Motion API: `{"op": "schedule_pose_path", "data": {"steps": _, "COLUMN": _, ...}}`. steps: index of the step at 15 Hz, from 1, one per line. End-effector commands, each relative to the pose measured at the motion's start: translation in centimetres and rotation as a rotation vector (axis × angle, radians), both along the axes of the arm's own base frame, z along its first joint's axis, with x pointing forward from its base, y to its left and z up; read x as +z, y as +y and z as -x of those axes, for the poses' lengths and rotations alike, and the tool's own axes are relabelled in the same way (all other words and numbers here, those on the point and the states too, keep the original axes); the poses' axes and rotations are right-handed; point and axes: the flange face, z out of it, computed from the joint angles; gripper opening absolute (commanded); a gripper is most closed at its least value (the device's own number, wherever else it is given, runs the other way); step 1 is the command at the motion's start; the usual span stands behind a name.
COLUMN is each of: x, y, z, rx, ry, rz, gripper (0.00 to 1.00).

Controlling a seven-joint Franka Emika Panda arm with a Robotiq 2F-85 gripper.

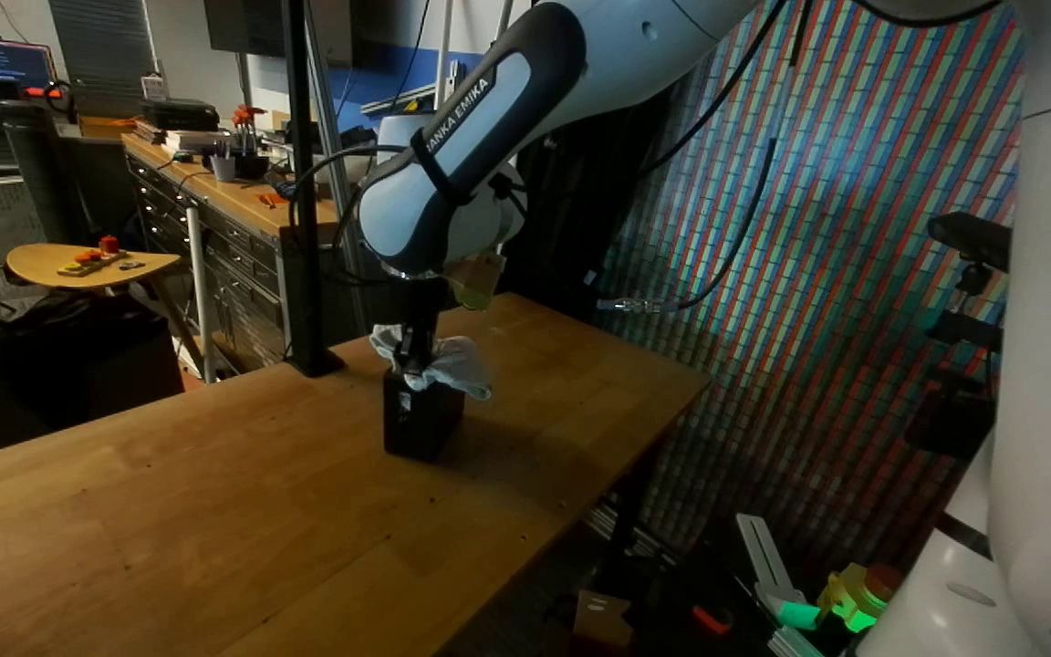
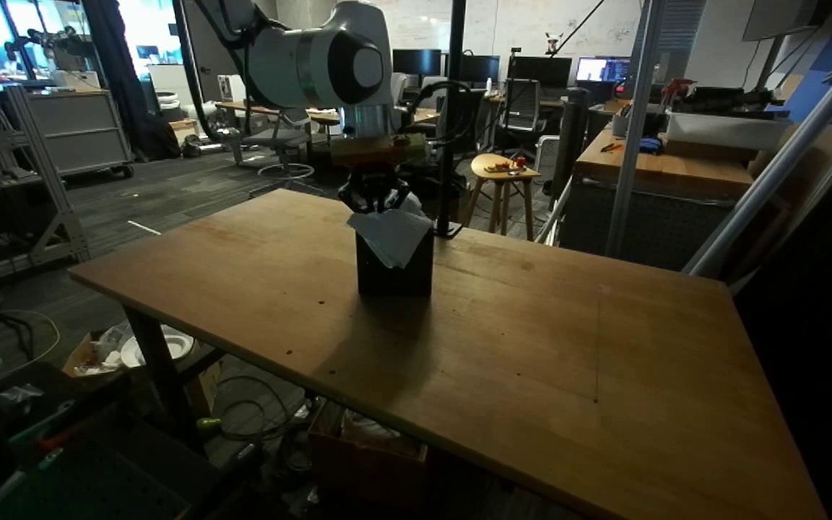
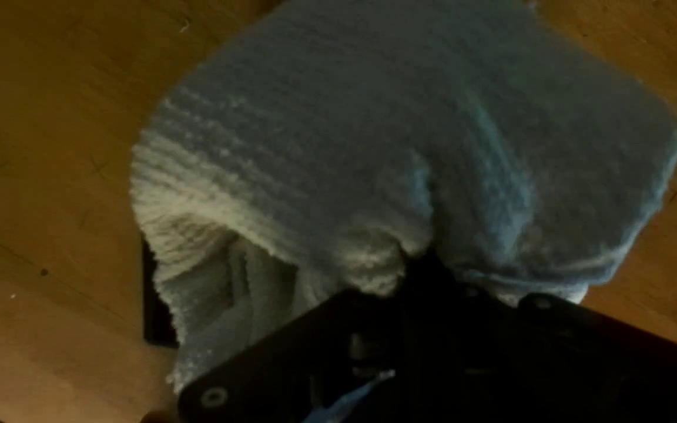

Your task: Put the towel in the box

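A black box point(image 1: 416, 427) stands on the wooden table; it also shows in an exterior view point(image 2: 396, 280). A light grey-white towel point(image 1: 459, 367) lies bunched over the top of the box, with a flap hanging down its side point(image 2: 393, 238). My gripper point(image 1: 412, 361) points down at the box's top, fingers close together in the towel's folds. In the wrist view the towel point(image 3: 338, 117) bunches around the gripper's tips point(image 3: 426, 273) and covers most of the box; only a dark corner point(image 3: 157, 317) shows. The box's opening is hidden beneath the towel.
The box stands on the wooden table point(image 1: 215, 511). A black upright post point(image 1: 305, 228) is fixed at the table's edge near the box. A workbench point(image 1: 243, 205) and a small stool point(image 1: 88, 265) with toys stand beyond the table.
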Motion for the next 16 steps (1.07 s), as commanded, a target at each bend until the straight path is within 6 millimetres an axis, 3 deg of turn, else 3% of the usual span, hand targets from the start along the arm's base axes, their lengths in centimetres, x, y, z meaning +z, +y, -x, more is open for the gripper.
{"op": "schedule_pose_path", "data": {"steps": 1, "x": 5.1, "y": -0.9, "z": 0.7, "rx": 0.031, "ry": -0.046, "rz": 0.058, "gripper": 0.05}}
{"op": "schedule_pose_path", "data": {"steps": 4, "x": 8.2, "y": -1.8, "z": 0.5, "rx": 0.047, "ry": -0.071, "rz": 0.1, "gripper": 0.05}}
{"op": "schedule_pose_path", "data": {"steps": 7, "x": 9.8, "y": -2.6, "z": 0.3, "rx": 0.059, "ry": -0.077, "rz": 0.123, "gripper": 0.05}}
{"op": "schedule_pose_path", "data": {"steps": 16, "x": 8.7, "y": -1.6, "z": -0.3, "rx": 0.036, "ry": -0.062, "rz": 0.085, "gripper": 0.05}}
